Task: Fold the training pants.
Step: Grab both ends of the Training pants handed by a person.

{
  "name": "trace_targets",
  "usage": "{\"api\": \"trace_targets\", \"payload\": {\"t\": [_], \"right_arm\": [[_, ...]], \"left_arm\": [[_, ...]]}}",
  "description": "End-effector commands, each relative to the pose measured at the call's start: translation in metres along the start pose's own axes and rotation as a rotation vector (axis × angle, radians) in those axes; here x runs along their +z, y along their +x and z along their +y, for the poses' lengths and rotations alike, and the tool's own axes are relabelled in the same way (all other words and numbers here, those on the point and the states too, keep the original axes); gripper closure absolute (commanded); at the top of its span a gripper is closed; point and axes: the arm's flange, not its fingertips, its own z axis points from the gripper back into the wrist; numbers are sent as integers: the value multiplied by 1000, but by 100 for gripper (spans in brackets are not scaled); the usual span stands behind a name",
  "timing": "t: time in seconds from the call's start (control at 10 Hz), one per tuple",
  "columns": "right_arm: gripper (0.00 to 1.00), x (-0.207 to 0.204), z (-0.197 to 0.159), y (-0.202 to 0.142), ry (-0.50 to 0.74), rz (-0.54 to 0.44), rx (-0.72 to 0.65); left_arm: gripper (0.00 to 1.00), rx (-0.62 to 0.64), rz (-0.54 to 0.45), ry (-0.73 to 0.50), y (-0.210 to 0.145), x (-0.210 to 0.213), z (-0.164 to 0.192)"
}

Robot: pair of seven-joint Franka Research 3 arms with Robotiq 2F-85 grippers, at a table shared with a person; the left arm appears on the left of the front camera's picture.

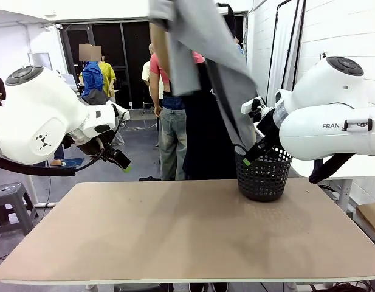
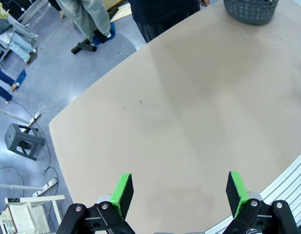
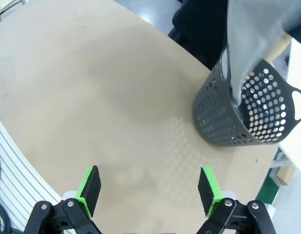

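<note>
The training pants point(image 1: 199, 36) are held high by a person point(image 1: 196, 140) at the far side of the bench point(image 1: 175, 231), above and beyond the right tool point(image 1: 248, 159). The light grey cloth is draped downward, and its lower end is dropped inside the black mesh basket point(image 1: 263, 176). In the front view the basket is seen just beside the right tool's fingertips; whether they touch cannot be told there. In the right wrist view the basket point(image 3: 228, 122) is seen ahead of the right tool point(image 3: 149, 187), clearly apart from it, with the grey cloth point(image 3: 252, 29) hanging into it from above.

The right tool's jaws are spread wide with nothing between them, over bare bench. The left tool point(image 1: 123, 165) is held above the bench's far left edge; in its own wrist view the left tool point(image 2: 179, 187) is likewise spread apart and empty, and the basket point(image 2: 250, 9) is seen far ahead of it.

The letters "FRAN" are read on the right arm point(image 1: 333, 115), the rest being covered. A black logo mark is printed on the left arm point(image 1: 44, 141).
</note>
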Motion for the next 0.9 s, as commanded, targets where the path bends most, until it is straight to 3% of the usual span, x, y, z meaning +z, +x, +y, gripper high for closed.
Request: {"api": "trace_targets", "payload": {"t": [0.0,0.8], "right_arm": [[0,0,0,0,11,-3,2],[0,0,0,0,11,-3,2]], "left_arm": [[0,-5,0,-4,0,0,1],[0,-5,0,-4,0,0,1]]}}
